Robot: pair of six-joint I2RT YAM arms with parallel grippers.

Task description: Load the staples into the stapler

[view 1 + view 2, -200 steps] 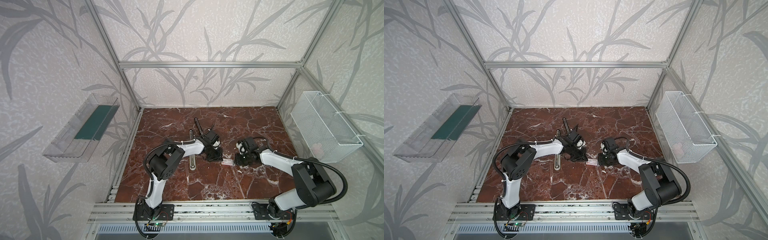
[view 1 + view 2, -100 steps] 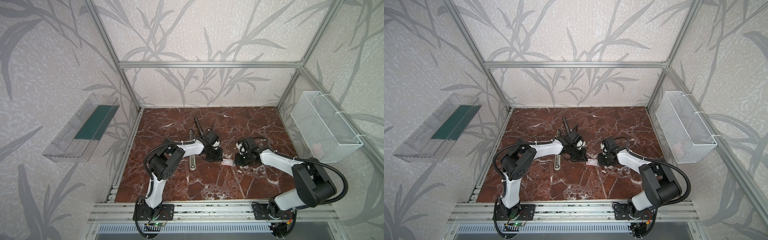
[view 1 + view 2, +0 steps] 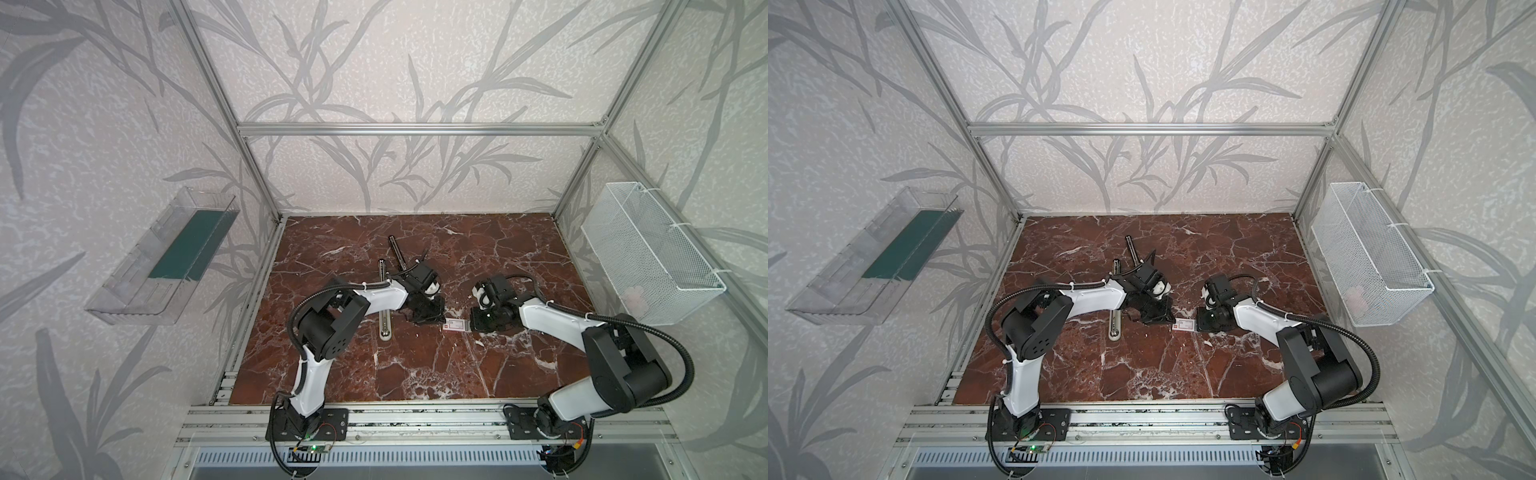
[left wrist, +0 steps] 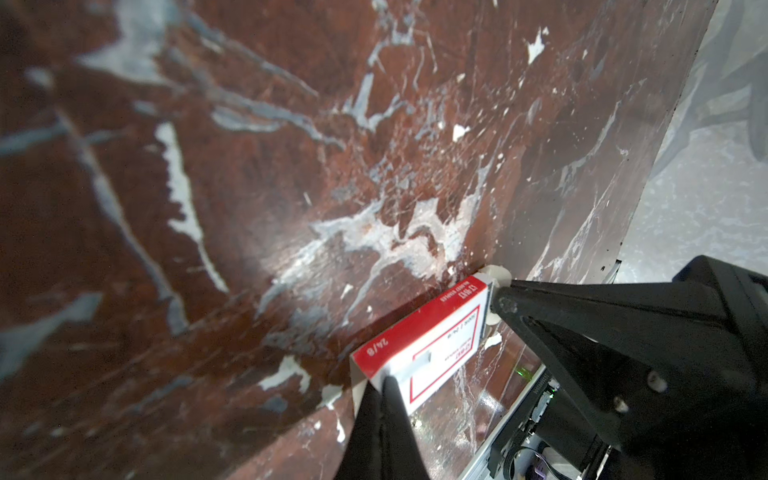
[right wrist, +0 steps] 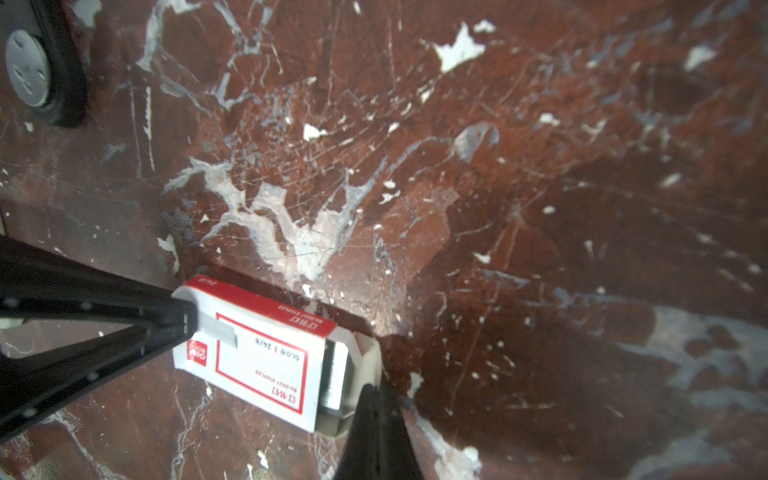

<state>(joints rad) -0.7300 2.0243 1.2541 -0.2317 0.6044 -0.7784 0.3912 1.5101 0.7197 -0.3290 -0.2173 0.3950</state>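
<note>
Both top views show the arms stretched low over the table (image 3: 415, 374), wrists bent down, meeting at the box (image 3: 456, 325) from either side. Left gripper (image 3: 441, 321): jaws closed, tip resting on the box's taped end. Right gripper (image 3: 472, 326): jaws closed, tip at the open flap (image 5: 365, 361); whether it pinches the flap I cannot tell. The box lies flat, long axis across the table, open end toward the right gripper. Right wrist view: the staples (image 5: 332, 374) sit inside, grey ends showing at that mouth. A stapler (image 3: 385, 324) lies left of the box, partly under the left arm.
</note>
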